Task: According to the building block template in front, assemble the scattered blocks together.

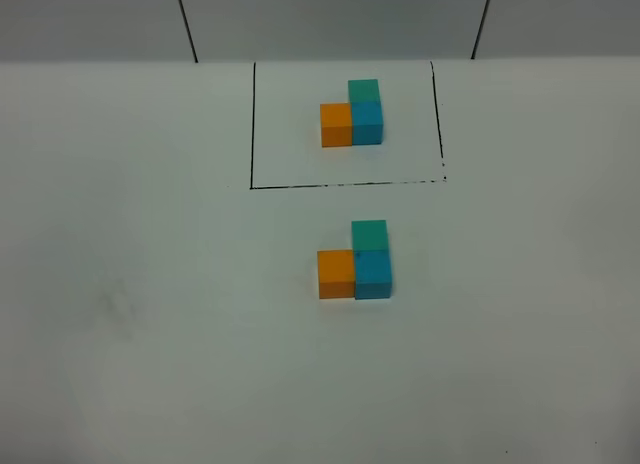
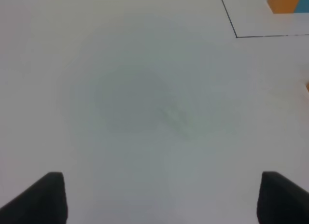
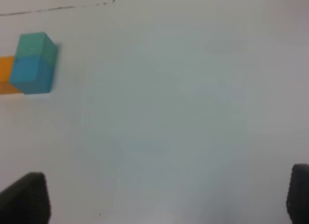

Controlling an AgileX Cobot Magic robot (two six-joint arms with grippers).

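The building block template [image 1: 352, 114] stands inside the thin black rectangle [image 1: 252, 134] at the back: orange cube beside blue cube, teal-green cube behind the blue. In front of it, without an outline, the three blocks stand joined the same way: orange cube [image 1: 336, 274] touching sky blue cube [image 1: 373, 275], teal green cube [image 1: 369, 235] behind the blue. The right wrist view shows this group, with the green cube [image 3: 35, 44] behind the blue cube [image 3: 32, 75]. Neither gripper shows in the high view. The left gripper [image 2: 159, 197] and the right gripper [image 3: 169, 197] are open and empty over bare table.
The white table [image 1: 150, 314] stretches around the blocks on all sides. The left wrist view shows a corner of the black rectangle [image 2: 235, 35] and the template's orange cube [image 2: 284, 2]. Two dark cables [image 1: 187, 24] run up the back wall.
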